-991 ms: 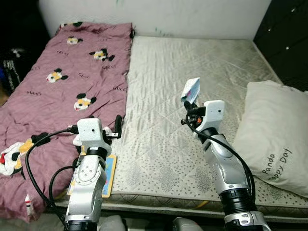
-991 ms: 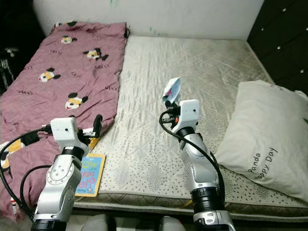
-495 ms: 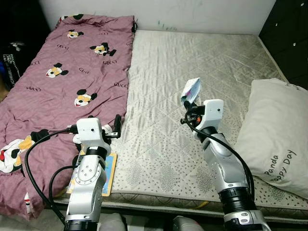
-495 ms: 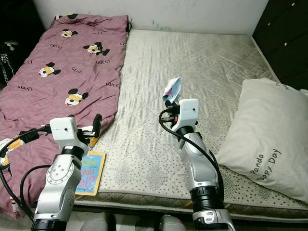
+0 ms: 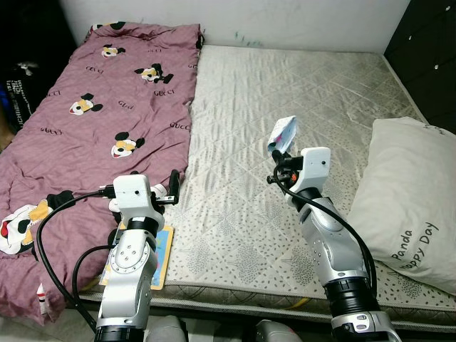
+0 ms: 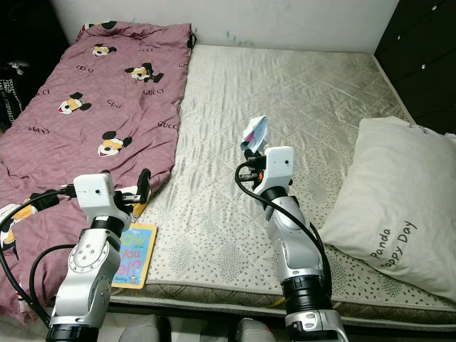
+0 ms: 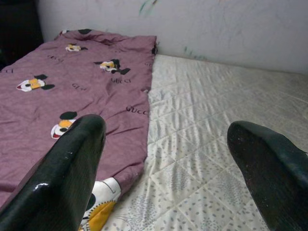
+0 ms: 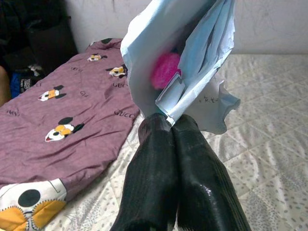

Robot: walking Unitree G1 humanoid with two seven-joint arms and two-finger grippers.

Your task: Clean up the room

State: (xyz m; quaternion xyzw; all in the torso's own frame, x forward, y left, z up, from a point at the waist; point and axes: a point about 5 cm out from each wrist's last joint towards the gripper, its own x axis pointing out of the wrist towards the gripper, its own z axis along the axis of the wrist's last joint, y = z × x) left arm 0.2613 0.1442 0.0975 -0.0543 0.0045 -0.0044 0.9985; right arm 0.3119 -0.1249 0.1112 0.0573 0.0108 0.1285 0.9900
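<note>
The right hand (image 8: 168,126), fingers pressed together, pinches a crumpled pale-blue paper wrapper (image 5: 283,133) (something pink inside) and holds it above the mattress (image 5: 285,85). The left hand (image 7: 168,159) hangs spread wide near the purple blanket (image 5: 107,92), above a book (image 6: 132,255).

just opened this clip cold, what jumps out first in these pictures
The right gripper is held up over the middle of the bare mattress, shut on a crumpled pale blue paper with something pink inside. On the mattress's left lies a purple cartoon-mouse blanket, a white pillow on its right. The left gripper is open near a children's book at the bed's front edge.
</note>
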